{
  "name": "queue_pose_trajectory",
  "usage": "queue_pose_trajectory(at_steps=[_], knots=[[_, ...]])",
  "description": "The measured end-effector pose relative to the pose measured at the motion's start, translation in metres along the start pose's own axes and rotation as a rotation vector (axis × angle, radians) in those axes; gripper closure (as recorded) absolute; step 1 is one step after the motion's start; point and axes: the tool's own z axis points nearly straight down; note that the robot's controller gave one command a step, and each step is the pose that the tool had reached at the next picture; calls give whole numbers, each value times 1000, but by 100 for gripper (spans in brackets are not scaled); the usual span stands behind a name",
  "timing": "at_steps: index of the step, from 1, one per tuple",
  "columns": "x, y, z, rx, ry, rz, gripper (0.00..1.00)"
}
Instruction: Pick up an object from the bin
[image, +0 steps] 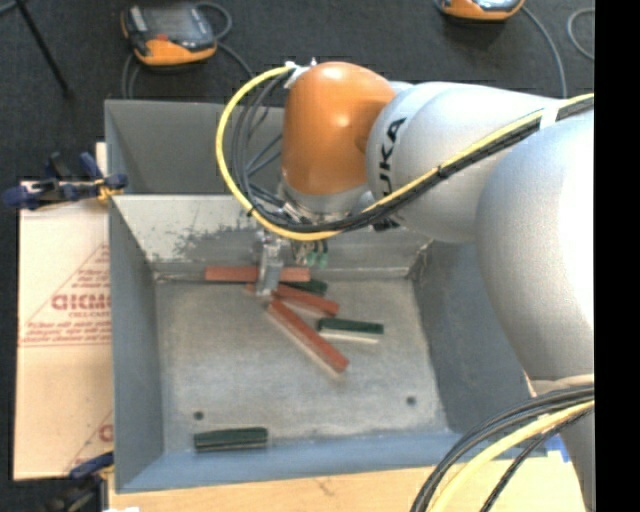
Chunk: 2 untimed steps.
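Grey metal bin (135, 330), floor mostly bare. Gripper (268, 278) sits low by the back wall; open or closed, cannot tell. Red-brown stick (228, 273) at its tip, long axis along the wall, reaching left. Small heap of sticks (320, 335) just beside.

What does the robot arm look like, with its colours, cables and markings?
The arm is thick, rounded and silver-grey, with black KUKA lettering near the wrist. A glossy orange cover caps the wrist. Yellow and black cables loop around it. The gripper below is grey metal.
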Motion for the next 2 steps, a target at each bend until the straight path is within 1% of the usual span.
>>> queue_pose_trajectory(at_steps=[1,2], knots=[[0,0,0,-1,0,0,100],[23,-10,-84,-1,0,6,100]])
